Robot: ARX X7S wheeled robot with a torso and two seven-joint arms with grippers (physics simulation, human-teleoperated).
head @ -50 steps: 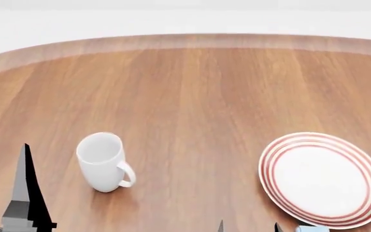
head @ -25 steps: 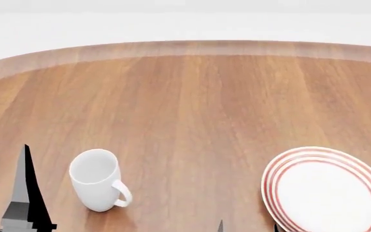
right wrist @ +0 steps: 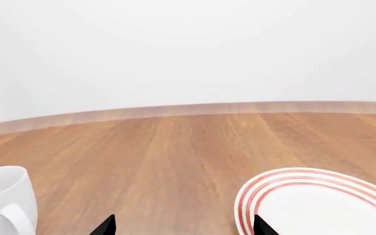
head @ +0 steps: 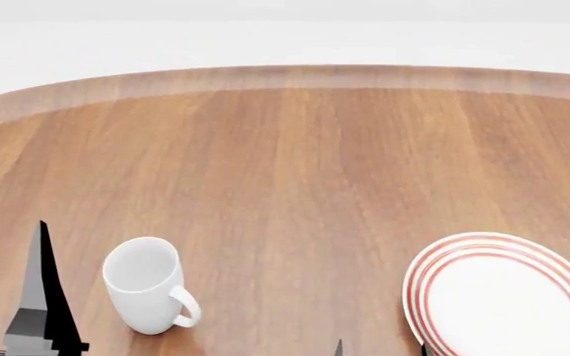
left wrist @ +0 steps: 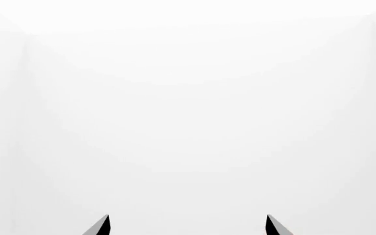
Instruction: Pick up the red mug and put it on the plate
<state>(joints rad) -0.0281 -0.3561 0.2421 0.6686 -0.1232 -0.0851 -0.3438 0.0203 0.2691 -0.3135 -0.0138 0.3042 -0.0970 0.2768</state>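
L gripper: only two dark fingertips show in L wrist view, set apart w/ a wide gap, nothing between them; facing blank white background. In head view a tall dark-grey pointed part sits at the near left edge, beside the white mug.
R gripper: two dark fingertips at the edge of R wrist view, spread apart, empty; hovers low over the tabletop, aimed across it.
Plate: round white plate w/ concentric red rings at the rim, flat on the tabletop, nothing on it; landmark for the rest. Partly cut off by frame edge in head view. R gripper sits just at its near-left rim.
White mug: plain white ceramic mug, upright, handle turned toward the plate side; well apart from plate, to its left, about level w/ it. L gripper is beyond it, further from plate.
Tabletop: round brown wood-grain tabletop, lighter rim band; stretches far behind the plate.
Red mug: not visible in any view, position can't be told.
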